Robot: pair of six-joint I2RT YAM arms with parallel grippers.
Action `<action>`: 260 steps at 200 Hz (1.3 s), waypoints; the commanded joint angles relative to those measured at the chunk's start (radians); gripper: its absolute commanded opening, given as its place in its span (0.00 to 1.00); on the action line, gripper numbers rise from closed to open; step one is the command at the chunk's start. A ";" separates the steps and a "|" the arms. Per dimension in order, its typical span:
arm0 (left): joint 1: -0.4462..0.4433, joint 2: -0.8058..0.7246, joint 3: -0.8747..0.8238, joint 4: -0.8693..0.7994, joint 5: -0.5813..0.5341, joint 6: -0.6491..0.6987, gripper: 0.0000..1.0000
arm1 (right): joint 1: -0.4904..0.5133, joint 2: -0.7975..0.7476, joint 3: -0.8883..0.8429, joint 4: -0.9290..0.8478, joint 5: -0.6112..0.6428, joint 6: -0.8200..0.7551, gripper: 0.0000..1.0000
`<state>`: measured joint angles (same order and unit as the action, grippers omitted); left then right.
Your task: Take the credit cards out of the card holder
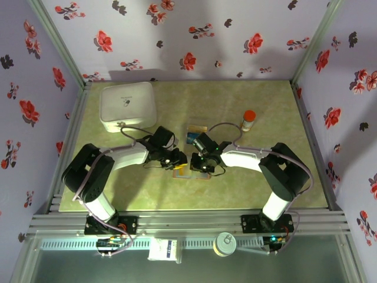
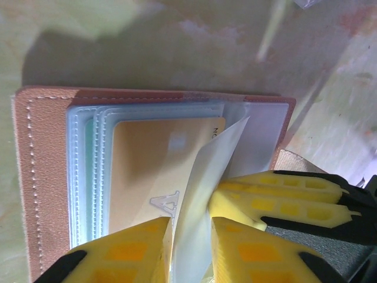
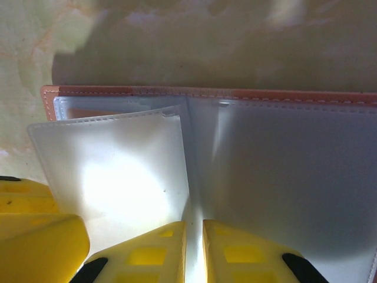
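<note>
The right gripper (image 3: 194, 233) is part open at the card holder's (image 2: 35, 177) clear sleeve (image 3: 118, 177); the left gripper's (image 2: 191, 230) grip is indeterminate; the gold card (image 2: 147, 171) reads "A".

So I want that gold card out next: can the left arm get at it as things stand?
Probably not yet. The gold card sits tucked in the card holder, and a clear sleeve curls across its edge, between the jaws of the left gripper.

The left arm (image 1: 126, 156) and right arm (image 1: 244, 158) are black and white, with thin grey cables (image 1: 138, 128). The left gripper (image 2: 191, 230) and right gripper (image 3: 194, 230) have yellow fingers (image 3: 247, 259) with square dents.
</note>
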<state>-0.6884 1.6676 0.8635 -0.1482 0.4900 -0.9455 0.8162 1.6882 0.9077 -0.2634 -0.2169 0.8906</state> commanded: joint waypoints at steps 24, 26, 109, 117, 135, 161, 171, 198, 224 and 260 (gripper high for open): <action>-0.011 0.001 0.037 0.000 0.020 -0.014 0.20 | -0.013 -0.067 -0.006 -0.056 0.041 -0.028 0.17; -0.011 0.001 0.038 0.000 0.019 -0.014 0.20 | -0.016 -0.071 -0.007 -0.058 0.042 -0.029 0.17; -0.056 0.056 0.132 -0.052 0.004 -0.007 0.20 | -0.115 -0.274 -0.090 -0.102 0.083 -0.062 0.17; -0.063 0.067 0.141 -0.056 0.004 -0.008 0.20 | -0.124 -0.290 -0.098 -0.108 0.086 -0.065 0.18; -0.077 0.093 0.165 -0.066 0.004 -0.005 0.20 | -0.139 -0.330 -0.114 -0.119 0.095 -0.069 0.17; -0.096 0.129 0.201 -0.082 0.001 0.001 0.20 | -0.155 -0.373 -0.142 -0.124 0.102 -0.069 0.18; -0.101 0.144 0.212 -0.085 0.001 0.001 0.20 | -0.158 -0.384 -0.152 -0.125 0.101 -0.068 0.18; -0.114 0.181 0.252 -0.094 0.005 0.006 0.21 | -0.165 -0.400 -0.170 -0.126 0.099 -0.068 0.18; -0.123 0.206 0.283 -0.107 0.007 0.013 0.27 | -0.166 -0.419 -0.184 -0.126 0.097 -0.063 0.19; -0.126 0.219 0.309 -0.121 0.009 0.020 0.34 | -0.169 -0.439 -0.186 -0.139 0.105 -0.063 0.21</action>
<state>-0.8070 1.8694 1.1393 -0.2253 0.4911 -0.9436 0.6579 1.2778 0.7349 -0.3771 -0.1375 0.8379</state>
